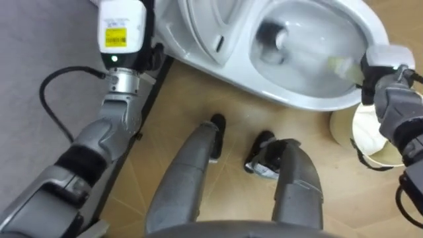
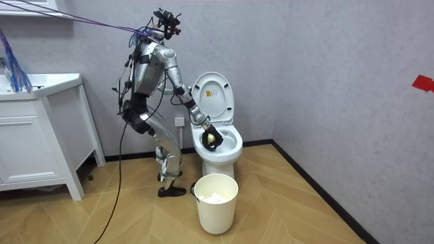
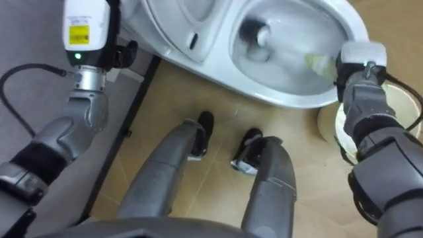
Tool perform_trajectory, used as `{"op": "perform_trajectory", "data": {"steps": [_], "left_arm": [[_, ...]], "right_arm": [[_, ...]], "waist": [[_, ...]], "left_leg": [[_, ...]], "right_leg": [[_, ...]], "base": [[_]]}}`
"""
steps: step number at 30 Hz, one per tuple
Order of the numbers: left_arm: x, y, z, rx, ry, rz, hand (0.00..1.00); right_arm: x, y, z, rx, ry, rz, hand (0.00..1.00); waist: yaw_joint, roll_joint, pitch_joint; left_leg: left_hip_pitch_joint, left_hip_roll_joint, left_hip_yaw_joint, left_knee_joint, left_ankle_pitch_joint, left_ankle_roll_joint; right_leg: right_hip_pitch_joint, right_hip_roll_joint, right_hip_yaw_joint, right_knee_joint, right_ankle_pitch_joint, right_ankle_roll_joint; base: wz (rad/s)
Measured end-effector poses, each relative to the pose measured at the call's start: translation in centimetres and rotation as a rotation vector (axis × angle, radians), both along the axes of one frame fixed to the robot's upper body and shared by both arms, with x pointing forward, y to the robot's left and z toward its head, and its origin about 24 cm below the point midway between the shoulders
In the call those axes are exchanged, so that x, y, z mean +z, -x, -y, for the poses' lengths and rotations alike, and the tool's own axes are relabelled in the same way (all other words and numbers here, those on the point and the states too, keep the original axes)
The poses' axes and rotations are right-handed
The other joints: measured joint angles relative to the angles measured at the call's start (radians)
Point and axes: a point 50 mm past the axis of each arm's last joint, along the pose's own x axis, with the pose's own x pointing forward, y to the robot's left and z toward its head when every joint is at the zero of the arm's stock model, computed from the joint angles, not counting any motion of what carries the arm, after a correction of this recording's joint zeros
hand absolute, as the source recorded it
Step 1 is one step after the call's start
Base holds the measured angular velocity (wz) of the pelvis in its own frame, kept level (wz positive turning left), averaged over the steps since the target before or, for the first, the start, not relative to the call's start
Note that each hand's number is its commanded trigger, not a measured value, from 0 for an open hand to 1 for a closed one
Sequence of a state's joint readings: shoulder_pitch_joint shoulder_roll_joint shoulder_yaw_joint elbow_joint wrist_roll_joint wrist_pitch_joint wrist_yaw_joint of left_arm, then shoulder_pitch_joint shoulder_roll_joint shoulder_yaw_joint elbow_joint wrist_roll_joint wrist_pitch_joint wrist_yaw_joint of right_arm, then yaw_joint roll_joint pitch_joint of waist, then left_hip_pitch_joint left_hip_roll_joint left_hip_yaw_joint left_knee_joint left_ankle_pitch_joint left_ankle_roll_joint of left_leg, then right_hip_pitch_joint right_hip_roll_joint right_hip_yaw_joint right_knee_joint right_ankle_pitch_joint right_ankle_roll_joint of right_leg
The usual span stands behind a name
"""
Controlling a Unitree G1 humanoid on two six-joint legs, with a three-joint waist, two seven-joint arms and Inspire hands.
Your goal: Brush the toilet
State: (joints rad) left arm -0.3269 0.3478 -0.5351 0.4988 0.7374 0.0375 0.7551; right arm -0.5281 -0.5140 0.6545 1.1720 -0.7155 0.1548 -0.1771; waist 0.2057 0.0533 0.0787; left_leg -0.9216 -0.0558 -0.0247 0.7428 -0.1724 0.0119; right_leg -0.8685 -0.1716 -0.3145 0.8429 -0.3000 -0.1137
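Right hand (image 1: 383, 82) clamped on brush (image 1: 340, 65) — bristles inside toilet bowl (image 1: 297, 102), white bin (image 2: 217, 203) nearby

Right hand (image 3: 362, 66) with brush (image 3: 318, 64) over the toilet (image 3: 277, 96) bowl rim

The robot had silver-grey limbs, black joints and dark feet — its left hand (image 1: 121, 30) was cased in white with a yellow label, a black cable looping from the wrist.

A cream bin (image 2: 217, 202) holding white scraps stands on the wood floor (image 2: 285, 203). A white cabinet (image 2: 37, 139) stands against the grey wall (image 2: 325, 68), at the room view's left.
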Motion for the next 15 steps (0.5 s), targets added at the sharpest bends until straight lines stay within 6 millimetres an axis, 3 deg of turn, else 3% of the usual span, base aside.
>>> {"op": "perform_trajectory", "data": {"steps": [3,10,12,15], "left_arm": [[-1.0,0.6,-0.3,0.011,-0.003,-0.044,0.0],[-2.9,2.1,-0.7,0.046,0.035,-0.134,0.0],[-3.7,2.8,-1.1,0.065,0.041,-0.163,0.0],[-4.8,4.0,-1.6,0.082,0.033,-0.212,0.0]], "right_arm": [[-1.5,1.5,-0.4,-0.002,-0.011,-0.037,1.0],[-3.9,3.9,-1.5,0.014,-0.055,-0.099,1.0],[-4.9,5.2,-1.8,0.008,-0.07,-0.132,1.0],[-5.6,6.3,-1.9,0.023,-0.07,-0.168,1.0]], "waist": [[-0.011,0.013,-0.0062],[-0.043,0.013,-0.0111],[-0.05,0.009,-0.0239],[-0.068,0.001,-0.0305]], "left_leg": [[0.043,0.001,-0.007,-0.031,0.005,-0.007],[0.146,0.016,-0.01,-0.088,0.004,-0.007],[0.176,0.028,0.001,-0.102,-0.004,-0.005],[0.232,0.028,0.021,-0.138,-0.005,-0.001]], "right_leg": [[0.048,0.002,-0.015,-0.032,0.005,-0.009],[0.158,0.03,-0.017,-0.109,0.005,-0.005],[0.192,0.042,-0.017,-0.138,0.009,-0.001],[0.239,0.039,-0.009,-0.164,0.013,0.007]], "base": [[0.02],[-0.01],[-0.09],[-0.09]]}}
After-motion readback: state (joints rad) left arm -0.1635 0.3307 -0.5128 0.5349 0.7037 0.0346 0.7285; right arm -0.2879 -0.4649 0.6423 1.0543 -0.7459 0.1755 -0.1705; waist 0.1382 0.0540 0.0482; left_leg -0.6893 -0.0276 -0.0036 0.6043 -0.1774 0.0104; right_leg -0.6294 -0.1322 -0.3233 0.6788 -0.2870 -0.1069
